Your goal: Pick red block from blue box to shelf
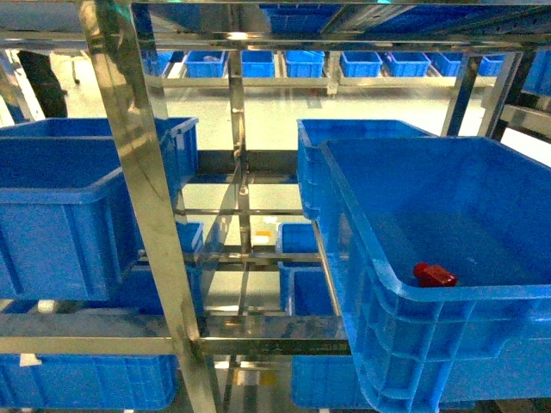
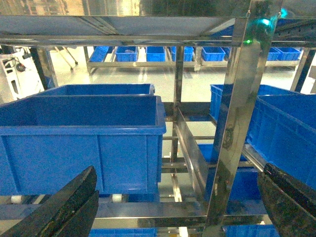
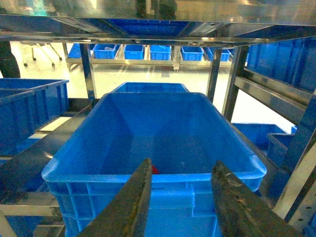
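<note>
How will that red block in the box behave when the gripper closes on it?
The red block looks like glossy hard plastic, so probably rigid but slippery between the fingers. It seems small and likely light, so a nudge may slide it across the blue box floor. It lies close to the near wall, leaving little room.

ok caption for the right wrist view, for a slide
Open right gripper poised before the blue box, red block just visible inside.
</note>
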You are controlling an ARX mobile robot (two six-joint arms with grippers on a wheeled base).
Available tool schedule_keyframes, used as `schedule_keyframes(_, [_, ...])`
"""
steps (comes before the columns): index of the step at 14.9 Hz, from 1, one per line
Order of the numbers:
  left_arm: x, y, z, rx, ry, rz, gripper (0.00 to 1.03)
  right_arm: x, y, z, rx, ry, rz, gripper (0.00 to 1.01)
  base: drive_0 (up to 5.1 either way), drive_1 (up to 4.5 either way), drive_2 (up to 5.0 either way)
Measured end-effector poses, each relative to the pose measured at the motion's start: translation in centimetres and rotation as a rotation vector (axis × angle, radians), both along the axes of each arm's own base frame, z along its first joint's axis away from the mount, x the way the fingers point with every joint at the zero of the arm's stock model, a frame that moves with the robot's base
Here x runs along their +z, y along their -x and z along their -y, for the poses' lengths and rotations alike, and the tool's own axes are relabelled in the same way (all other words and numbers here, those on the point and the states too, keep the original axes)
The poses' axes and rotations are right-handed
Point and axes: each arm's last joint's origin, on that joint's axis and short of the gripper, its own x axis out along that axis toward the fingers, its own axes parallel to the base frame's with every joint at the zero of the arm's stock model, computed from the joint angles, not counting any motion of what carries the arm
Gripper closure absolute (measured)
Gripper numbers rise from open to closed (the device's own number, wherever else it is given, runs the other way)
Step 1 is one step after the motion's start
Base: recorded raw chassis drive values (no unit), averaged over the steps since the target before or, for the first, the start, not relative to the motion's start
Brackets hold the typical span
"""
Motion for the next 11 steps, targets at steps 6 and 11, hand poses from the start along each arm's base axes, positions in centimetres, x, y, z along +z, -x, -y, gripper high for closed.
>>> schedule_keyframes(6, [0.00,0.00,0.00,0.000,0.000,0.000,0.05,0.00,0.00,0.00,0.000,0.000,0.000,0.04,0.0,0.00,0.0])
schedule_keyframes(11, [0.00,0.00,0.00,0.000,0.000,0.000,0.05,0.00,0.00,0.00,0.000,0.000,0.000,0.03,0.0,0.00,0.0])
